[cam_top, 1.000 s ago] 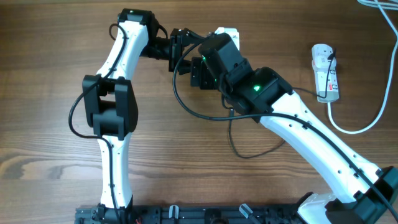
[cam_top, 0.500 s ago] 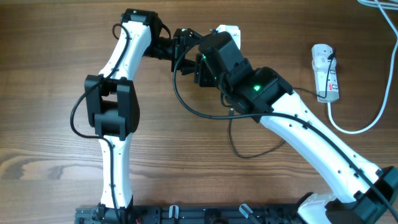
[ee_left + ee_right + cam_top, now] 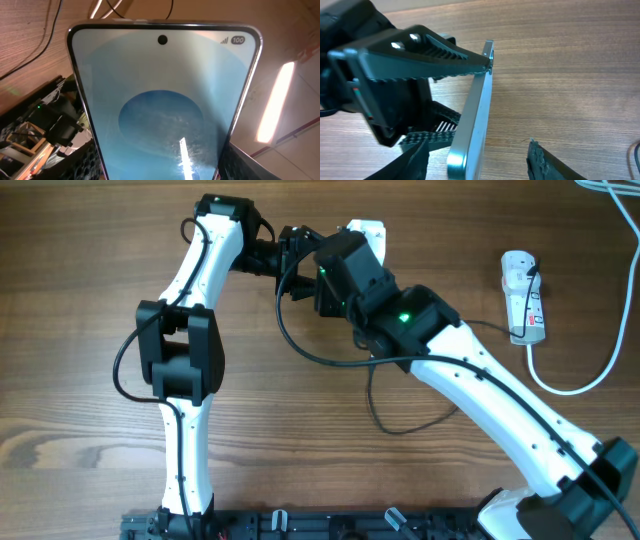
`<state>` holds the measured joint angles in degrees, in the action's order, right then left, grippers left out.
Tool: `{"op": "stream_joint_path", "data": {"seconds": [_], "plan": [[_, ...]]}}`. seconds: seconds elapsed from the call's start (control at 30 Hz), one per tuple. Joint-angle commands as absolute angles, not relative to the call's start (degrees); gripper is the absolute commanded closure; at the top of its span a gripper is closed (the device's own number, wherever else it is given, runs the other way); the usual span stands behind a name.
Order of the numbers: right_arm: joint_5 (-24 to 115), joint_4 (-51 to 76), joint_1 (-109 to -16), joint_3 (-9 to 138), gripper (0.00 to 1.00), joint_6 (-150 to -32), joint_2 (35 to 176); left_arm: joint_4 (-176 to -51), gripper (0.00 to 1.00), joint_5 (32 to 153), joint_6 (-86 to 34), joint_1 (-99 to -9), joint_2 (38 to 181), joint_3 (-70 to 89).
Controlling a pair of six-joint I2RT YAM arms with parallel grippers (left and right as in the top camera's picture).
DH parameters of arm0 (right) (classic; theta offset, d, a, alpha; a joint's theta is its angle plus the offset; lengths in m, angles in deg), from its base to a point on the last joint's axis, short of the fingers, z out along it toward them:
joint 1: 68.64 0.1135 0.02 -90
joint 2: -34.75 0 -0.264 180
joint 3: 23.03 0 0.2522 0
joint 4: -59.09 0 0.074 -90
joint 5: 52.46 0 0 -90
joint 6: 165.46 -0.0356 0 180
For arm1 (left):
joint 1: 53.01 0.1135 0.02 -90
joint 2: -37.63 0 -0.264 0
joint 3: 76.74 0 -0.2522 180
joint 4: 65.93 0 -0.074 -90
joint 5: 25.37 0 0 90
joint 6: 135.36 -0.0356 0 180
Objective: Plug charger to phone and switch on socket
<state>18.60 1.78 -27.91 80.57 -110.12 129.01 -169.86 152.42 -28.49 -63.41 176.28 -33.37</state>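
My left gripper (image 3: 297, 260) is shut on the phone (image 3: 162, 100) and holds it up off the table at the back centre. Its teal screen fills the left wrist view, between the left fingers (image 3: 160, 167). In the right wrist view the phone (image 3: 475, 115) shows edge-on. My right gripper (image 3: 477, 145) is open, one finger on each side of the phone's near end, with a gap on the right. The white socket (image 3: 522, 305) lies at the far right with the charger's black plug (image 3: 533, 272) in it. The thin charger cable (image 3: 400, 431) loops across the table; its tip is hidden.
The socket's thick white cord (image 3: 570, 388) curves along the right edge. My right arm (image 3: 500, 400) crosses the table diagonally over the cable. My left arm (image 3: 180, 370) stands upright at centre left. A black rail (image 3: 300, 525) runs along the front edge.
My right wrist has shifted slightly left, closer to the phone. My left arm moved a little at first, then held still.
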Motion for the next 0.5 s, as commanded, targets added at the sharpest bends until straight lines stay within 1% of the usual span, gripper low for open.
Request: {"op": "stream_joint_path", "data": {"seconds": [0.0,0.07,0.17,0.33,0.43,0.47], "plan": [[16.3,2.3,-27.8,81.5,0.41,-109.9,130.4,-169.9,0.44,154.8,-28.2,-63.4,173.8,-34.9],[16.4,2.4,-27.8,81.5,0.50,-110.0,130.4,-169.9,0.44,154.8,-28.2,-63.4,173.8,-34.9],[16.4,2.4,-27.8,81.5,0.52,-109.9,130.5,-169.9,0.44,154.8,-28.1,-63.4,173.8,-34.9],[16.7,2.2,-27.8,81.5,0.63,-110.1,130.4,-169.9,0.44,154.8,-28.1,-63.4,173.8,-34.9],[16.6,2.2,-27.8,81.5,0.66,-110.1,130.5,-170.0,0.44,154.8,-28.1,-63.4,173.8,-34.9],[16.6,2.3,-27.8,81.5,0.68,-110.1,130.4,-170.0,0.44,154.8,-27.9,-63.4,173.8,-34.9]]}}
